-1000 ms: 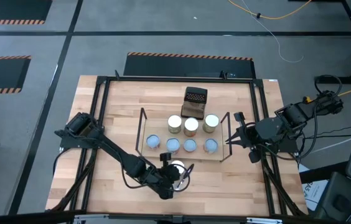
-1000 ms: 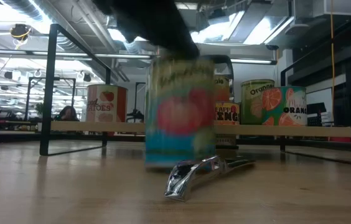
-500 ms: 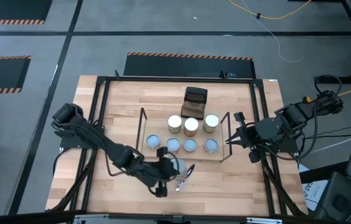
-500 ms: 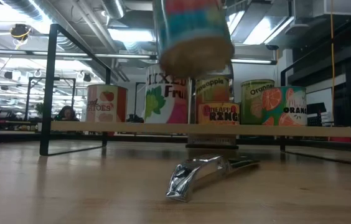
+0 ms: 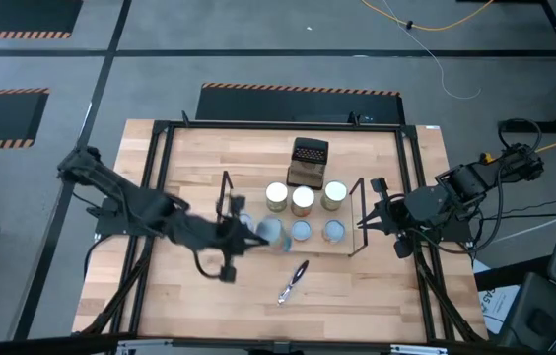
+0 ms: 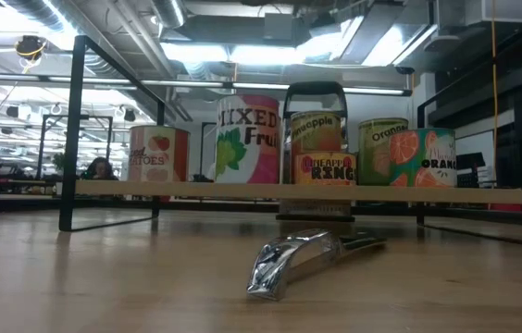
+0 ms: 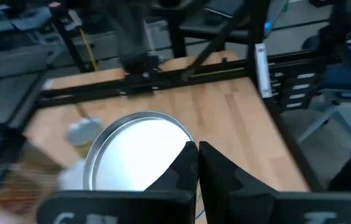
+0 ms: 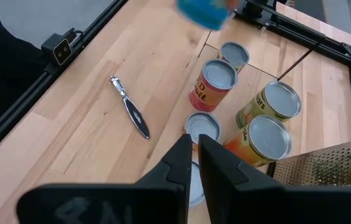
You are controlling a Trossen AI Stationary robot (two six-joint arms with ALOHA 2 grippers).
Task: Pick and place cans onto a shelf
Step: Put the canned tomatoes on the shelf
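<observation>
Above the front left part of the shelf (image 5: 293,240), the left claw (image 5: 258,233) held a can (image 5: 271,233) clamped between its closed fingers, its silver top (image 7: 137,155) showing in the left wrist view. Seven more cans (image 5: 303,200) stood on the shelf's wooden board, three in the back row and four in front. On the tabletop (image 5: 189,158) before the shelf lay a metal can opener (image 5: 292,282). At the shelf's right end, the right claw (image 5: 369,221) waited, fingers nearly shut on nothing.
</observation>
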